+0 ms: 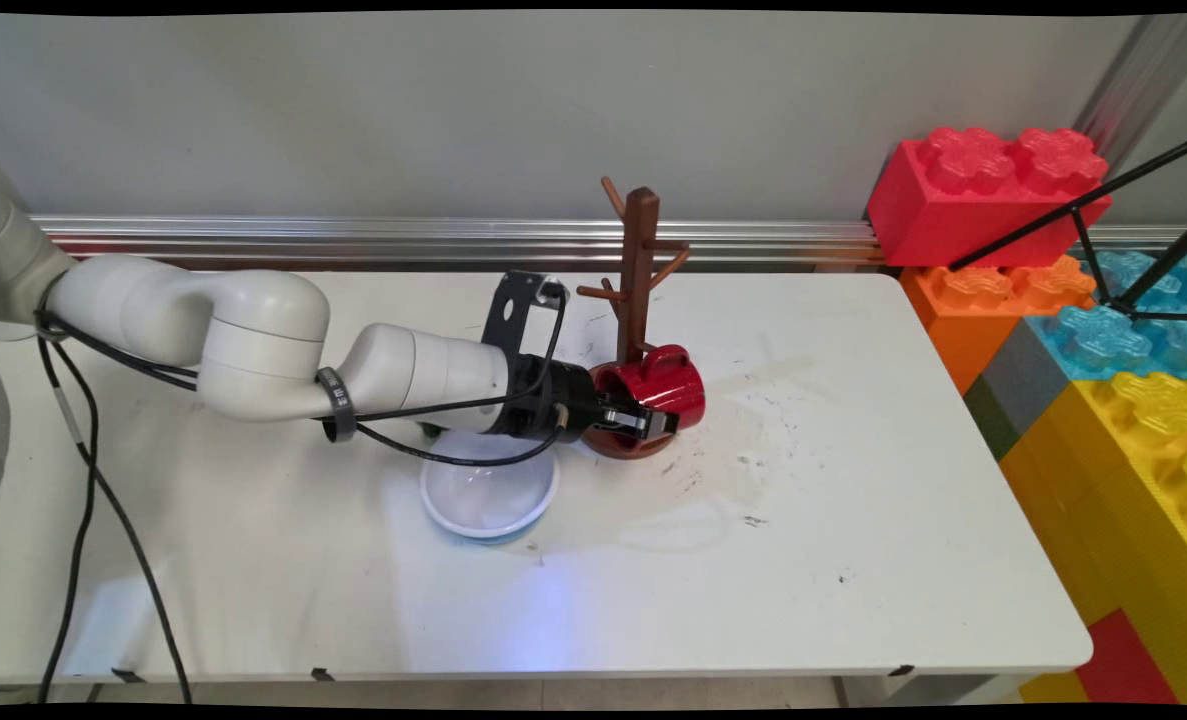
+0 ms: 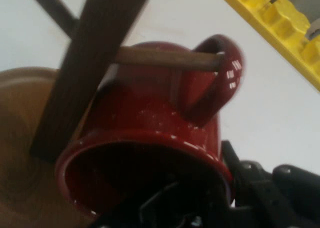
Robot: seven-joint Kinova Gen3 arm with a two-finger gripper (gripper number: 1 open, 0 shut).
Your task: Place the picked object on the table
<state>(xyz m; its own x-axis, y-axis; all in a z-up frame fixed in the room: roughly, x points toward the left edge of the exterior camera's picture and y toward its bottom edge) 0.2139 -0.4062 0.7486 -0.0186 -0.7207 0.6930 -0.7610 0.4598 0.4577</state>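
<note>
While my arm reaches in low from the left across the table (image 1: 833,560), my gripper (image 1: 650,420) is clenched on the rim of a red mug (image 1: 665,385), one finger (image 2: 260,188) outside the wall and the other down inside the mouth. That mug lies tipped on its side over the round base of a brown wooden mug tree (image 1: 639,262), and in the hand view one of the tree's lowest pegs (image 2: 170,59) passes through the mug's handle (image 2: 225,75), with the dark upright post just beside the mug's body. Behind my wrist and partly under it sits an upright white bowl (image 1: 489,495), close to the tree's base but apart from it. To the right of the mug the tabletop is open all the way to its right edge, and the near half is open too; the far side is tighter, since the tree stands near the back edge, where a metal rail (image 1: 353,240) runs along the pale wall. Off the right edge stands a stack of big toy bricks (image 1: 983,195), red on orange, with blue and yellow ones beside. Scuffs and dark smears mark the white surface right of the tree.
</note>
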